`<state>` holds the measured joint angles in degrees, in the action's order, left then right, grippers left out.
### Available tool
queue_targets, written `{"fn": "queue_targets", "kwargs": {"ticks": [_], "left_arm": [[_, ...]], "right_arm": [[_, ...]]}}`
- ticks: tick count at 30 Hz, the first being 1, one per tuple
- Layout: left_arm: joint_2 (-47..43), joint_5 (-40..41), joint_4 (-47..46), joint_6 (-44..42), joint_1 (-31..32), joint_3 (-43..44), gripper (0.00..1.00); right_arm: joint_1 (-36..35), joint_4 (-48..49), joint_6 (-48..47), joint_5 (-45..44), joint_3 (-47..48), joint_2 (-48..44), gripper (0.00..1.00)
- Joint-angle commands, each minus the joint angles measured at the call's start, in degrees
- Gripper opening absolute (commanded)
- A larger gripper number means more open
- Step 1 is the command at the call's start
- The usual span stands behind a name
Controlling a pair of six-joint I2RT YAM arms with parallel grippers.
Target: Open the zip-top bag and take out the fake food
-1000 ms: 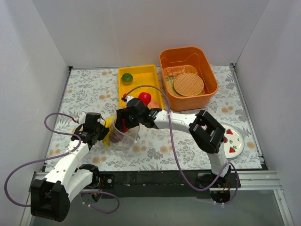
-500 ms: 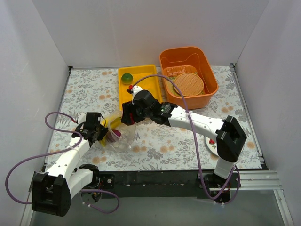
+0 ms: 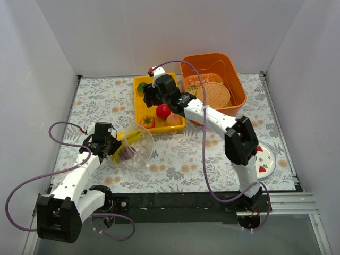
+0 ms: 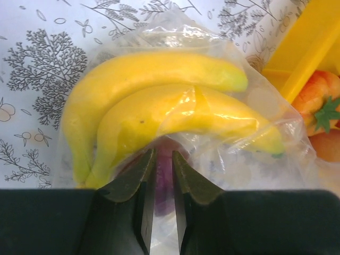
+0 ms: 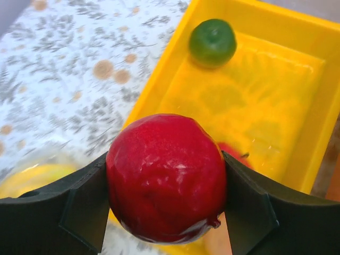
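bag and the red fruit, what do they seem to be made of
Bag: thin clear plastic film, judging by the crinkles, glare streaks and the bananas showing through. Red fruit: likely hard moulded plastic with a glossy finish; it shows sharp white highlights and a smooth, even skin.

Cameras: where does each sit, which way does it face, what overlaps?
Top external: above and behind the bases, looking down at the table; both arms show.
Left wrist: on the left arm, looking along the left end effector at bananas inside the bag; its two fingers stand slightly apart above the plastic.
Right wrist: on the right arm, looking down into the yellow tray; the right end effector clamps a red fruit.
Shared: top and right wrist both show the tray's green fruit; top and left wrist both show the bananas.
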<state>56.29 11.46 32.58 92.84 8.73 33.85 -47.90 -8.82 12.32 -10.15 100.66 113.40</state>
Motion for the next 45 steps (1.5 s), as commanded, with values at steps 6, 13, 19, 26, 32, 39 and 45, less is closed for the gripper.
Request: {"fn": "queue_targets", "kwargs": {"ticks": [6, 13, 19, 26, 32, 39, 45], "left_arm": [[-3.20, -6.37, 2.22, -7.32, -0.29, 6.85, 0.22], [-5.84, -6.54, 2.93, -9.25, -0.38, 7.99, 0.48], [-6.02, -3.73, 2.93, -10.22, -0.47, 9.66, 0.66], [-7.16, 2.67, 7.48, -4.00, -0.82, 9.22, 0.64], [-12.43, 6.12, 14.00, 4.98, -0.91, 7.64, 0.52], [-12.35, -2.05, 8.39, 7.01, -0.91, 2.03, 0.20], [-9.53, -1.27, 5.22, 7.18, -0.91, -0.79, 0.06]], "right_arm": [[3.60, 7.24, -7.13, -1.89, 18.42, 20.62, 0.49], [4.39, 4.95, -6.96, -0.40, 24.84, 25.73, 0.90], [4.57, -0.39, -4.94, 0.49, 26.86, 21.87, 0.98], [4.48, -10.69, 2.79, 5.48, 11.83, 4.66, 0.68], [0.89, -5.08, 8.07, 16.91, -12.57, -15.30, 0.43], [-8.26, 1.60, 6.93, 21.21, -19.97, -13.22, 0.34], [-9.76, 7.13, 6.84, 22.80, -19.10, -5.49, 0.30]]}}
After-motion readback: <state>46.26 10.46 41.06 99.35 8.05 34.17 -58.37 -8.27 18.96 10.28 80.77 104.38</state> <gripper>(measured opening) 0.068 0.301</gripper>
